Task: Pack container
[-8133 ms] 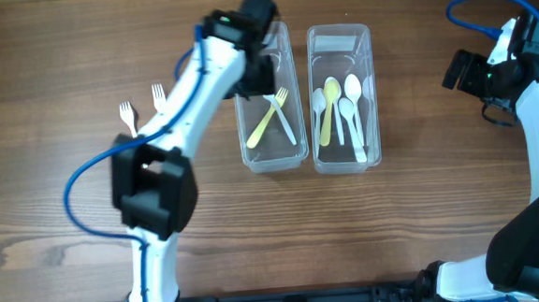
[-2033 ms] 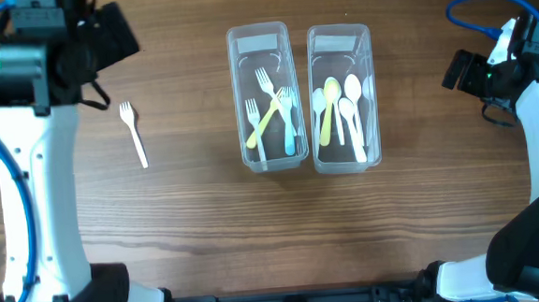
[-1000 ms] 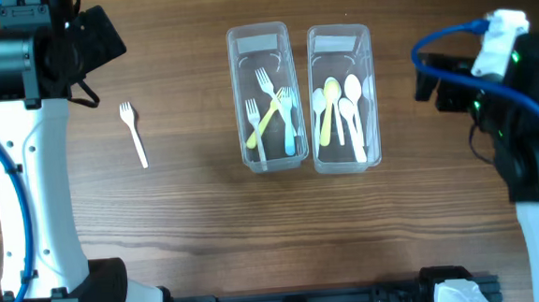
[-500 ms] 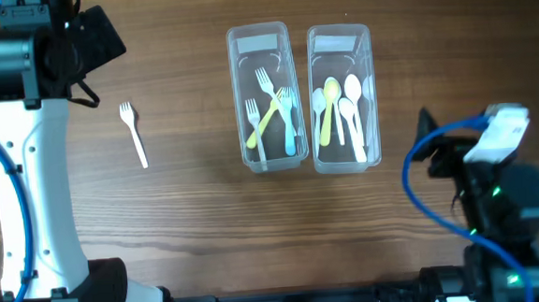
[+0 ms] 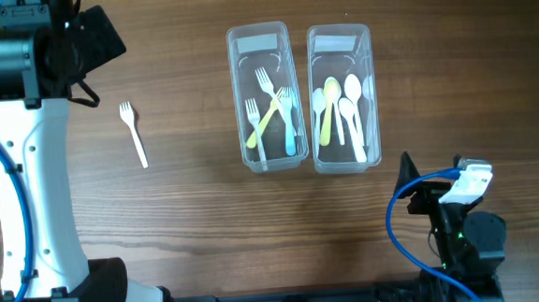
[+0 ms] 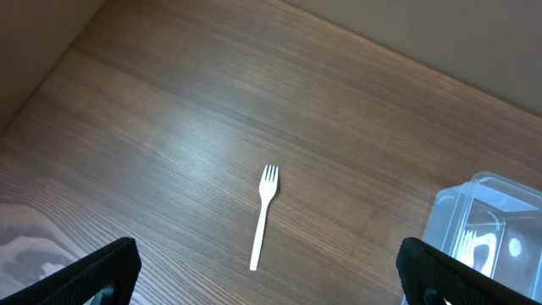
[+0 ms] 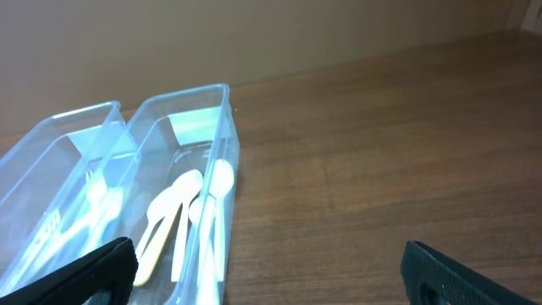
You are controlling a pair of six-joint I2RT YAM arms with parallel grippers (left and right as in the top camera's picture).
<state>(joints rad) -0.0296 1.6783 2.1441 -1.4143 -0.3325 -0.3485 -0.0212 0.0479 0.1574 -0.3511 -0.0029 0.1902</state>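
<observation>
My left gripper (image 6: 268,276), jaws wide apart, hangs over the counter (image 6: 381,127), the lone white fork (image 6: 262,217) just ahead, handle toward me, tines away; right gripper (image 7: 269,276) far off

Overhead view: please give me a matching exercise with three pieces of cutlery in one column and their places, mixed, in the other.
1. lone white fork
2. yellow spoon
3. blue fork

A. in the right container
B. in the left container
C. on the table

Pairs: 1-C, 2-A, 3-B.
</observation>
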